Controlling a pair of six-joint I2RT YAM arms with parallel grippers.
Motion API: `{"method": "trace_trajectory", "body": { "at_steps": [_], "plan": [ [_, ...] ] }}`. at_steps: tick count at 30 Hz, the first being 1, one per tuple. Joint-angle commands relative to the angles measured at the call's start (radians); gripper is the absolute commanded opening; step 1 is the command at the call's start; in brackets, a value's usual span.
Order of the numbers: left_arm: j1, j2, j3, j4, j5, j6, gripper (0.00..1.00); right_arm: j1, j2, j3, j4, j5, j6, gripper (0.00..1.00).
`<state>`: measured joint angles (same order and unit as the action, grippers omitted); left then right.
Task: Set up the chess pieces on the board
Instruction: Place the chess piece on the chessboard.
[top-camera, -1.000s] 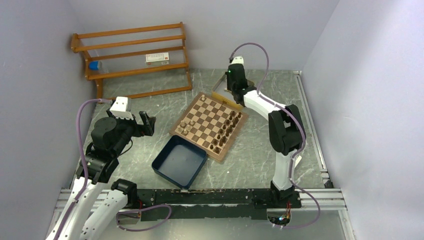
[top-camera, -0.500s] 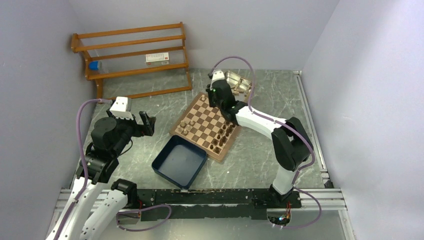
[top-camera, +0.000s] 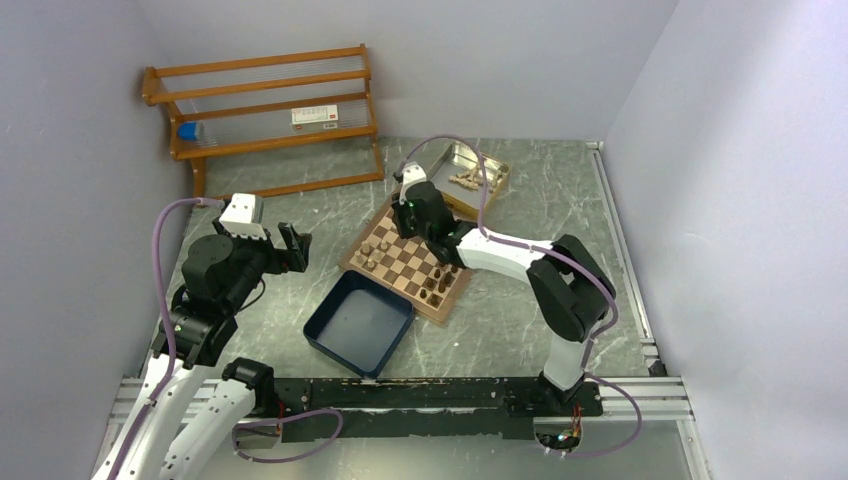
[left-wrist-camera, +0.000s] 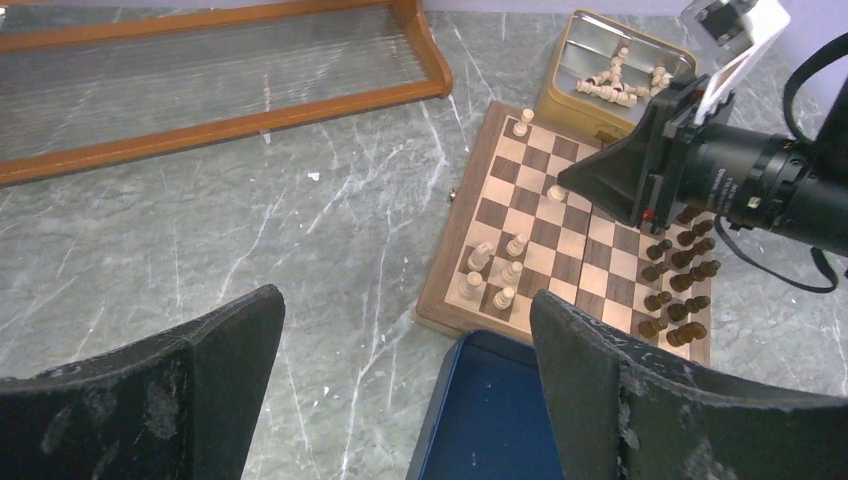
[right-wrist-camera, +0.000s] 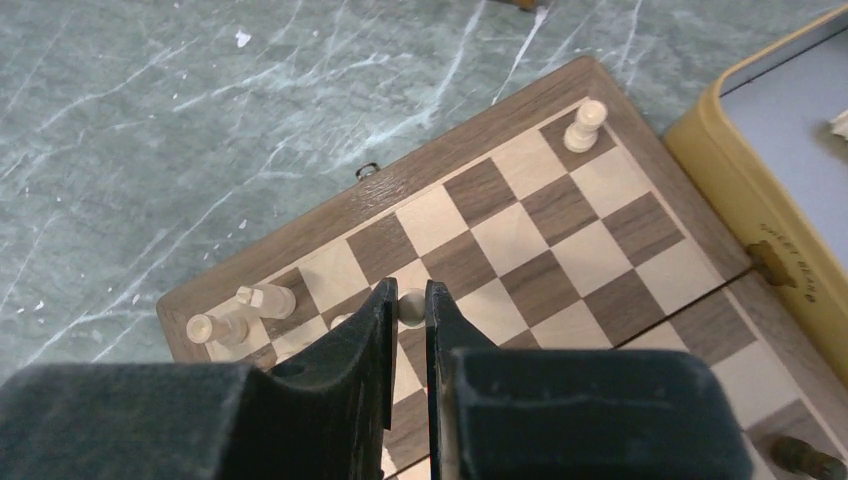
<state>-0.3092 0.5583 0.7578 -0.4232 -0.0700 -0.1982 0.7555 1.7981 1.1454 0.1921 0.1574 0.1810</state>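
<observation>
- The right claw (right-wrist-camera: 410, 288) hangs over the board (top-camera: 404, 262), on the side where the light pieces stand. Its two fingers are pinched almost together.
- Between the fingertips sits a light tan piece (right-wrist-camera: 411, 306), of which only the round head shows. I cannot tell whether its base touches the square below.
- The board lies at an angle in the middle of the desk (top-camera: 290, 210), with one corner pointing at the navy tray (top-camera: 360, 322) just beside it.
- The dark pieces (left-wrist-camera: 680, 290) stand in two rows along the board edge nearest the right arm.
- A small cluster of light pieces (left-wrist-camera: 495, 275) stands at the opposite edge, near the corner closest to the tray. All of them stand upright.
- One more light piece (right-wrist-camera: 585, 125) stands alone and upright on the far corner square.
- Beyond the board, close to its far edge, is an open metal tin (left-wrist-camera: 560, 95) with several more light pieces lying loose in it (left-wrist-camera: 620, 78).
- The left claw (top-camera: 295, 246) is held up above the desk, well to the left of the board. Its fingers are spread wide with nothing between them.
- A wooden rack (top-camera: 270, 110) stands against the back wall.
</observation>
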Motion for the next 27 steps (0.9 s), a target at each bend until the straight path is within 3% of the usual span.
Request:
{"method": "trace_trajectory", "body": {
  "at_steps": [1,27],
  "plan": [
    [0.007,-0.003,-0.005,0.017,0.014,-0.002,0.97,0.017,0.053,-0.002,0.060,-0.026,0.012,0.13],
    [0.007,-0.009,-0.005,0.017,0.013,-0.003,0.97,0.043,0.161,0.037,0.074,0.043,-0.043,0.13]
  ]
}}
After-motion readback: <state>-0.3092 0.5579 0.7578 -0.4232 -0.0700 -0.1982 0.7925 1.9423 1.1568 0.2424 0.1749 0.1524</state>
